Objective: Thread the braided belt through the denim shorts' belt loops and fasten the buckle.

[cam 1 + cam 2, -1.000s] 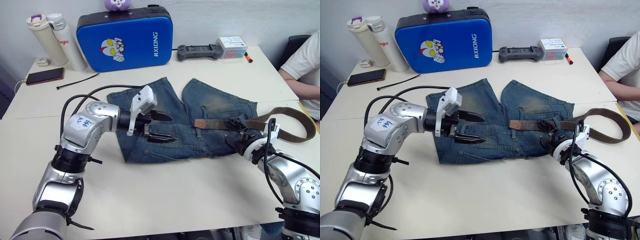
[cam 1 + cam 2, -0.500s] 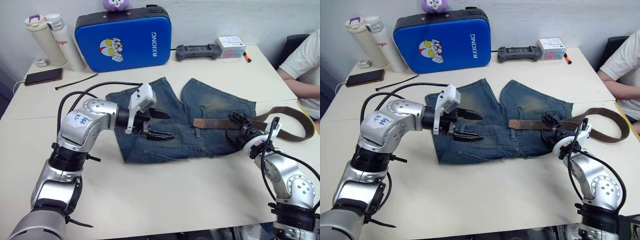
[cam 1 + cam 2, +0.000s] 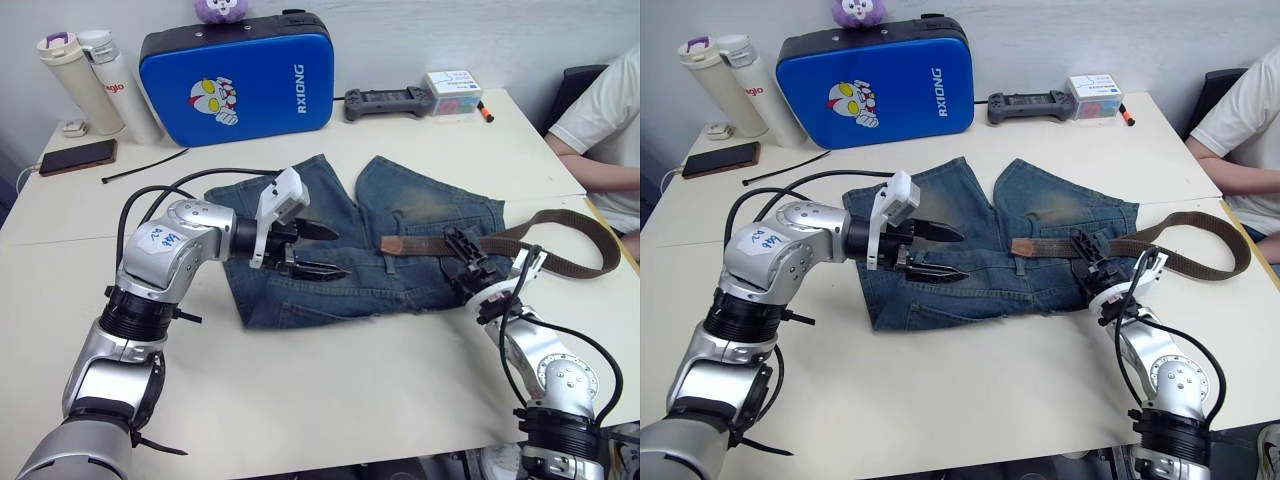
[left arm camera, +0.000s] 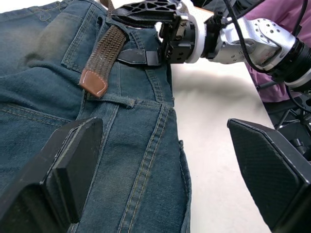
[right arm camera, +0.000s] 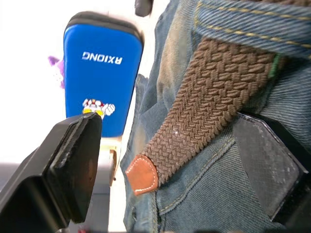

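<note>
right tool (image 3: 462, 258) open at braided belt (image 3: 425, 244) | on denim shorts (image 3: 300, 285)

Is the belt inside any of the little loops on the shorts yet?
Yes, at least one. The braided belt passes under a belt loop on the denim shorts, and its leather tip lies free past it.

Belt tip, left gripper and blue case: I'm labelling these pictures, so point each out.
belt tip (image 4: 94, 82), left wrist view, on the leather end.
left gripper (image 3: 322, 250), left eye view, between its fingertips.
blue case (image 3: 250, 75), left eye view, on its front.
</note>
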`<control>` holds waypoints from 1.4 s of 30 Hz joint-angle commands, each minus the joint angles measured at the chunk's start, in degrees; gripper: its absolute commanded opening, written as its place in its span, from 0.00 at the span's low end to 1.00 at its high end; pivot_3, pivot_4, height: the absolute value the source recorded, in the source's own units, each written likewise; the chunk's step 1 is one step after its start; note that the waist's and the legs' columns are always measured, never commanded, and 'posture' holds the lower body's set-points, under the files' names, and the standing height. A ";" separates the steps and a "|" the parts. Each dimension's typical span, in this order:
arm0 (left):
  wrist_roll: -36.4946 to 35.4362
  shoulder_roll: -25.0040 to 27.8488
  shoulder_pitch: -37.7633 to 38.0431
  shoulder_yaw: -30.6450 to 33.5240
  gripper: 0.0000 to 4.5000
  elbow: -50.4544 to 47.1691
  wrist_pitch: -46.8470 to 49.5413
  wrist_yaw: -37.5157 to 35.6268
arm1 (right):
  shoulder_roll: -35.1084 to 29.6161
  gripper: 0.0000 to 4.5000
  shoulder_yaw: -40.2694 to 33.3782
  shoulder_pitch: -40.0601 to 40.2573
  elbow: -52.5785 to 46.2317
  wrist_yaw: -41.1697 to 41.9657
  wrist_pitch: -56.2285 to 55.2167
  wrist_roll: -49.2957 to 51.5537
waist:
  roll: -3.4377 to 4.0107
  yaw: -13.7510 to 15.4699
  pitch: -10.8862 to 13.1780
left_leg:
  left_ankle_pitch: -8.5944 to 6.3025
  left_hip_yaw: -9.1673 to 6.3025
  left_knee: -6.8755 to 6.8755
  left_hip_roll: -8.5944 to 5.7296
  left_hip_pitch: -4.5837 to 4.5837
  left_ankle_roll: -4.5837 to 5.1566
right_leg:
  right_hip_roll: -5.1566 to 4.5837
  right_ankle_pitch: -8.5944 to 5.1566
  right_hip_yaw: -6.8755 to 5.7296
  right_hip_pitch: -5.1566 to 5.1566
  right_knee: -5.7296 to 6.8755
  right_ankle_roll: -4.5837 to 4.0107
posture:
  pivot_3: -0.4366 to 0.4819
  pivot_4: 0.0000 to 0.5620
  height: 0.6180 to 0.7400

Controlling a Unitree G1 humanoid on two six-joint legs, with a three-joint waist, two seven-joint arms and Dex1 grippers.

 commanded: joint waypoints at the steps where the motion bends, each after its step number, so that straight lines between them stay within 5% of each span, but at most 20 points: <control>1: -0.02 -0.07 -0.02 1.38 1.00 -0.14 -0.59 0.80 | 1.22 0.99 0.97 -1.21 1.77 5.36 -0.34 -4.78 | 0.00 -0.01 0.00 | 0.00 0.01 0.00 0.00 0.00 0.00 | 0.00 0.00 0.00 0.00 0.00 0.00 | 0.48 0.27 1.00; 19: 1.13 -0.52 0.90 1.44 1.00 0.56 -1.87 3.26 | 3.69 0.99 2.49 -8.68 12.13 12.17 -0.33 -15.62 | 0.00 -0.53 -0.01 | 0.00 0.03 0.01 0.00 0.03 -0.02 | 0.00 0.00 0.03 0.00 0.02 0.00 | 0.48 0.27 1.00; 22: 1.55 -0.54 0.81 1.38 1.00 1.13 -2.04 3.71 | 3.89 0.83 3.10 -9.34 13.35 13.11 0.01 -17.77 | -0.04 -1.37 -0.07 | 0.01 0.02 0.01 0.00 0.07 -0.03 | 0.00 0.00 0.02 0.02 0.04 0.00 | 0.48 0.27 1.00; 30: 2.35 -0.86 1.13 1.16 1.00 1.79 -2.63 4.81 | 4.99 0.03 0.13 -11.07 13.43 13.66 1.47 -19.26 | -0.61 -1.44 -0.44 | 0.01 0.03 0.01 0.00 0.26 -0.04 | -0.01 0.00 0.03 0.14 0.04 0.00 | 0.48 0.27 1.00; 42: 2.39 -2.07 1.18 0.96 1.00 0.45 -2.83 5.76 | -6.21 0.01 -9.43 -5.19 1.13 6.13 15.10 -2.81 | -0.41 -0.02 -0.35 | -0.01 0.00 -0.04 -0.04 0.05 -0.01 | -0.05 0.00 0.00 0.01 -0.03 -0.01 | 0.48 0.27 1.00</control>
